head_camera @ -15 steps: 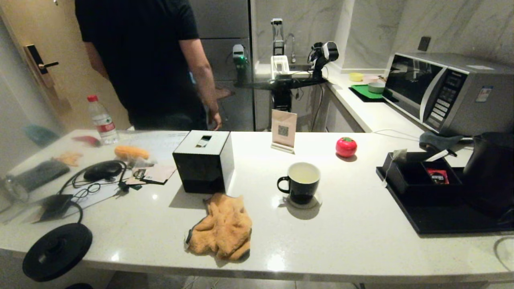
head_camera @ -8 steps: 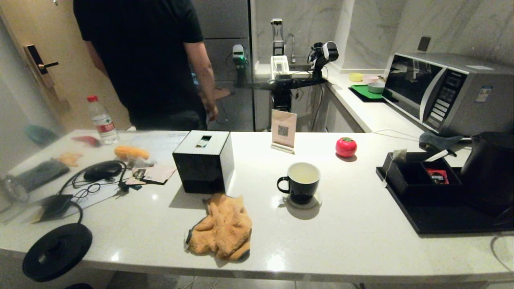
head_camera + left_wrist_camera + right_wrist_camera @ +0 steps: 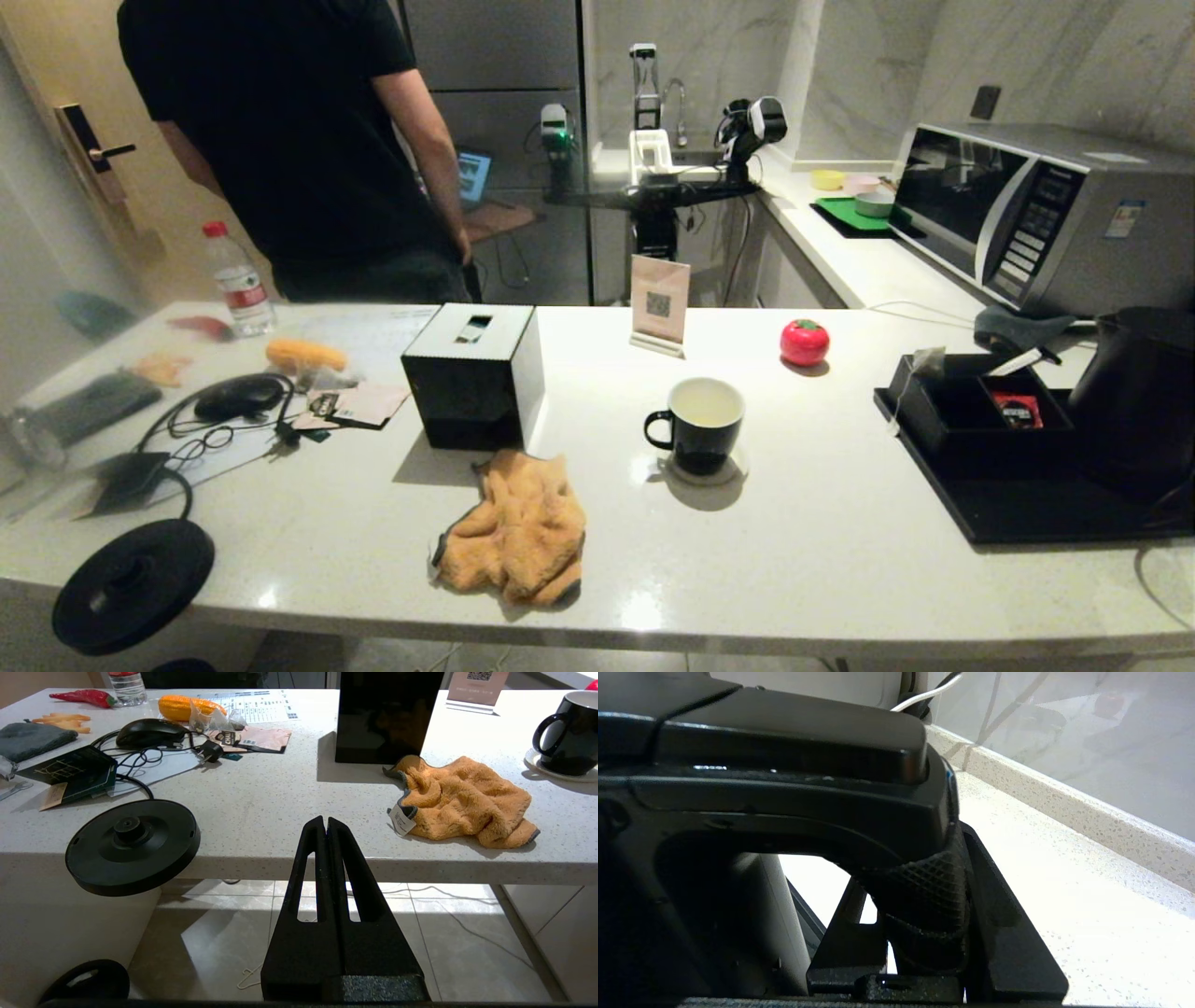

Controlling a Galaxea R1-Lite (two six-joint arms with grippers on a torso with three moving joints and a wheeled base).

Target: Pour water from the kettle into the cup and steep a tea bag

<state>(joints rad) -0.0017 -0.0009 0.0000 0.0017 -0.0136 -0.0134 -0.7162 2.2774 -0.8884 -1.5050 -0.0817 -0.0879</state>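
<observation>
A black cube-shaped tissue box (image 3: 471, 373) stands on the white counter (image 3: 822, 560), with a crumpled orange cloth (image 3: 513, 527) just in front of it. A red tomato-shaped object (image 3: 805, 342) and a small card stand (image 3: 659, 303) sit farther back. At the left, a flat round black disc (image 3: 131, 583) overhangs the edge near a computer mouse (image 3: 241, 396) and a water bottle (image 3: 238, 280). A microwave (image 3: 1036, 215) stands at the right; a person in black (image 3: 289, 140) stands behind.
</observation>
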